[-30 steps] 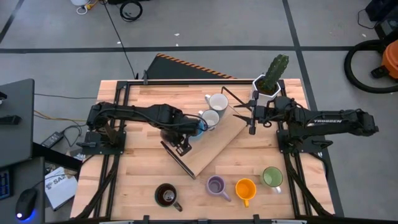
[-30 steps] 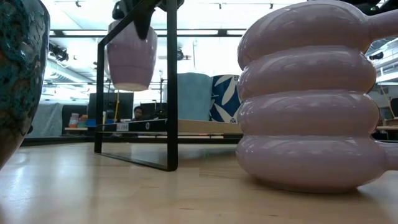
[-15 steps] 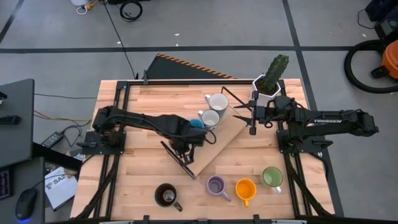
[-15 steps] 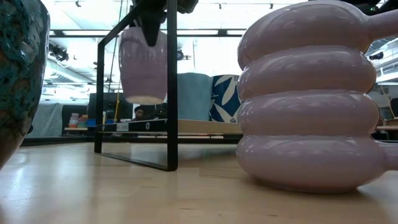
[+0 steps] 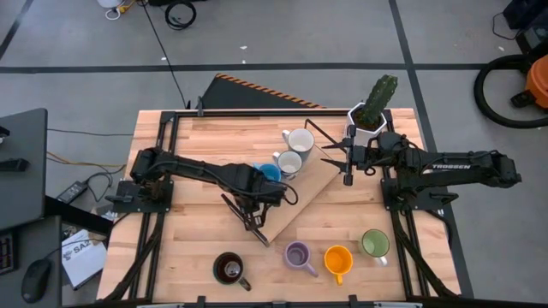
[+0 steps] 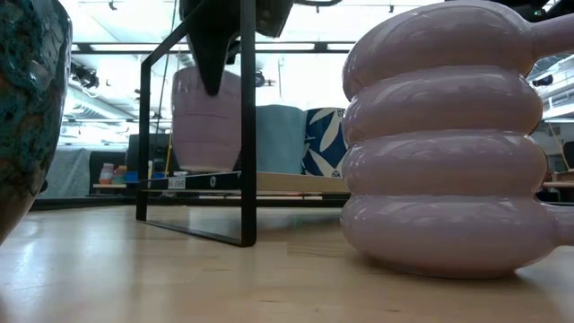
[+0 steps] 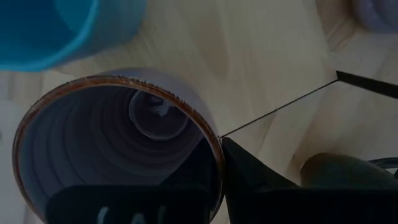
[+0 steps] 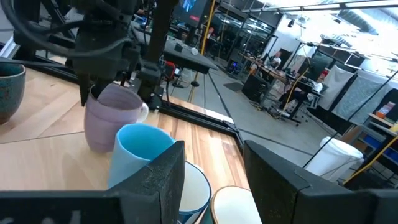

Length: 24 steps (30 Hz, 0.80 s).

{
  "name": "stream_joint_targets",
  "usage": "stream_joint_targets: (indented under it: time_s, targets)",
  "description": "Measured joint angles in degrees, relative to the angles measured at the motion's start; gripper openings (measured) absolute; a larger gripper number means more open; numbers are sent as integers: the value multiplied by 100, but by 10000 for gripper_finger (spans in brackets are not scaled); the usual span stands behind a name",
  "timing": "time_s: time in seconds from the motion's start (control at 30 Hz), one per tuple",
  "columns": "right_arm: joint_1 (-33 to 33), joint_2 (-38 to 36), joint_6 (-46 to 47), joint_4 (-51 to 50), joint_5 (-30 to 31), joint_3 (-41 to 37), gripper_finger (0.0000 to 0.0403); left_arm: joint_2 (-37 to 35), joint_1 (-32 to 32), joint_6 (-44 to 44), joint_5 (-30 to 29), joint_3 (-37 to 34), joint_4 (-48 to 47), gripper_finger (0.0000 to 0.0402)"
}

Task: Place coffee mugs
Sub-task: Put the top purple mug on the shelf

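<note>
My left gripper (image 5: 255,198) hangs over the slanted wooden board (image 5: 300,201), shut on a lilac mug (image 7: 118,137) with a brown rim. In the low view this mug (image 6: 206,117) stands behind the black frame (image 6: 247,126), with its base at about board height. I cannot tell whether it rests on the board. A bright blue mug (image 5: 270,171), a pale grey mug (image 5: 289,162) and a white mug (image 5: 300,139) stand just beyond it. My right gripper (image 5: 347,171) waits open near the cactus pot (image 5: 368,115). My left gripper holds the lilac mug by its rim wall (image 7: 216,146). One finger (image 7: 124,205) is inside the cup and the other (image 7: 261,186) outside. It comes from above, pointing down. The mug stays upright below the fingers (image 6: 215,54).
Along the near edge stand a dark mug (image 5: 229,268), a second lilac mug (image 5: 297,254), an orange mug (image 5: 338,259) and a green mug (image 5: 374,244). The black frame runs along the board's left end (image 5: 248,221). Bare wood lies at the table's near left (image 5: 184,244).
My left gripper has moved down and a little toward the table's right and near edge, still shut on the lilac mug. The mug has come down upright from well above the board to about board height, next to the blue mug.
</note>
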Motion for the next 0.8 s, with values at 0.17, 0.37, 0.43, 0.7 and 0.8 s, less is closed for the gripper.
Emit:
stream_joint_targets:
  time_s: [0.17,0.37,0.43,0.7,0.8]
  targets:
    - [0,0,2,4,-24,0,169,0,-2,-96,168,-223,109,21]
    - [0,0,4,1,-31,0,169,0,2,-95,145,-290,201,21]
    - [0,0,4,1,-31,0,169,0,2,-93,152,-290,204,21]
    - [0,0,4,1,-33,0,169,0,1,-90,162,-293,358,58]
    - [0,0,4,-1,-33,0,169,0,0,-92,136,-293,397,81]
